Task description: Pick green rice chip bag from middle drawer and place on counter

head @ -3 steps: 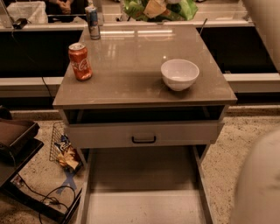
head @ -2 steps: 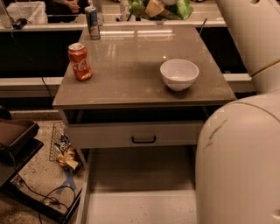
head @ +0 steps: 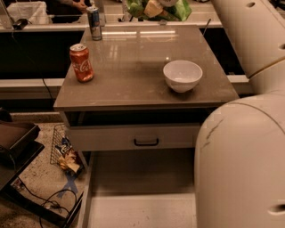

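Near: open drawer [head: 133, 211], pale bottom showing; white arm [head: 240, 164] fills the right side. Tabletop [head: 129, 84] — bowl [head: 182, 75] right, cola can [head: 81, 62] left. Far: green chip bag [head: 178, 11] past the tabletop's back edge, long axis left-right. Gripper out of frame — cannot tell how the jaws stand or where the bag lies from them.

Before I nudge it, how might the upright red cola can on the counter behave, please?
Red cola can: tall and narrow, so probably tips, then rolls. Glossy grey-brown counter likely lets it slide. Gripper: out of view.
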{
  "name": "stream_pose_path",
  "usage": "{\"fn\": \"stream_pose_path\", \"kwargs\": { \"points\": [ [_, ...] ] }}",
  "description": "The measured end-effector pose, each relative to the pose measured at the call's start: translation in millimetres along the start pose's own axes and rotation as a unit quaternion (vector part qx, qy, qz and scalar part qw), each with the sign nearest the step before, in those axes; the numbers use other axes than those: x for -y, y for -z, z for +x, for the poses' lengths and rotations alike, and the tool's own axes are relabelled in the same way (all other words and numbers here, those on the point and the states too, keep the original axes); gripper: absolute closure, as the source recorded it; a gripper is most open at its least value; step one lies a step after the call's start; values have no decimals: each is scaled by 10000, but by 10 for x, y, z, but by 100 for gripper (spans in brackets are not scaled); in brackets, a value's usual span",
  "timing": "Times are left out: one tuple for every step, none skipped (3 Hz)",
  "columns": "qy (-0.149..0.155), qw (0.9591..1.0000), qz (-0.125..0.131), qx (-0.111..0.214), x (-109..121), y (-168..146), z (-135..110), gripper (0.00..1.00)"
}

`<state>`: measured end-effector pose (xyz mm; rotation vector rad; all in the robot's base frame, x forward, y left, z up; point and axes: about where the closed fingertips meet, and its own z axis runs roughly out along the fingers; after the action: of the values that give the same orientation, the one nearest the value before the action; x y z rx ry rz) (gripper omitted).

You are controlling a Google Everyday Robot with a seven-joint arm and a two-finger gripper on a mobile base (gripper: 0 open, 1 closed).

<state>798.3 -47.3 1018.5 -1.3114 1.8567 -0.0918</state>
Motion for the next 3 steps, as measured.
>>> {"fn": "stream_pose_path", "kwargs": {
  "points": [
    [-64,9992,129,384,100,-440,-126,100],
    [-93,9975,226,664,169,-975,-189,100],
    [-116,9974,218,676,169,-1081,-165,85]
  ]
}}
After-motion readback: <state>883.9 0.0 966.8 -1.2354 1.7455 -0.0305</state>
